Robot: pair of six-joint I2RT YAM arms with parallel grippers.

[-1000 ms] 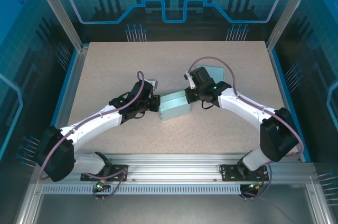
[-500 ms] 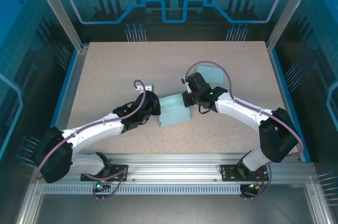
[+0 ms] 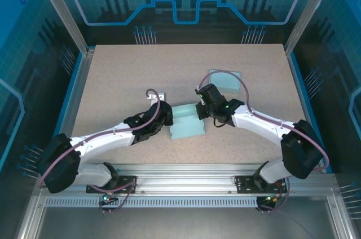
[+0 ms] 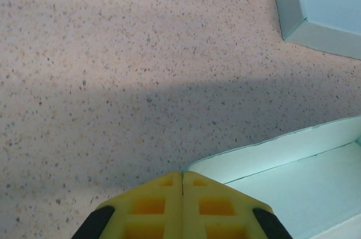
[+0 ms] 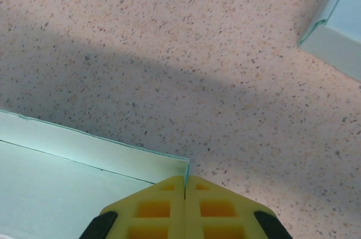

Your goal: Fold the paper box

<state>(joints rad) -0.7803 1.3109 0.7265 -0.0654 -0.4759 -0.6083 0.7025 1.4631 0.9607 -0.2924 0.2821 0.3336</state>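
Left gripper [image 3: 168, 117] sitting fully closed, yellow fingers [image 4: 161, 194] pressing flat together, box's thin wall between them, tips sitting right at left corner of paper box [image 3: 186, 124]. Right gripper [image 3: 201, 109] likewise closed tight, gripping box's thin wall, tips sitting at box's opposite corner. Box held up above speckled table [image 3: 113, 75] near middle, between 2 arms, thin upright wall showing. Pale teal box piece [image 3: 225, 80] lying farther back, right of centre, well apart from both grippers
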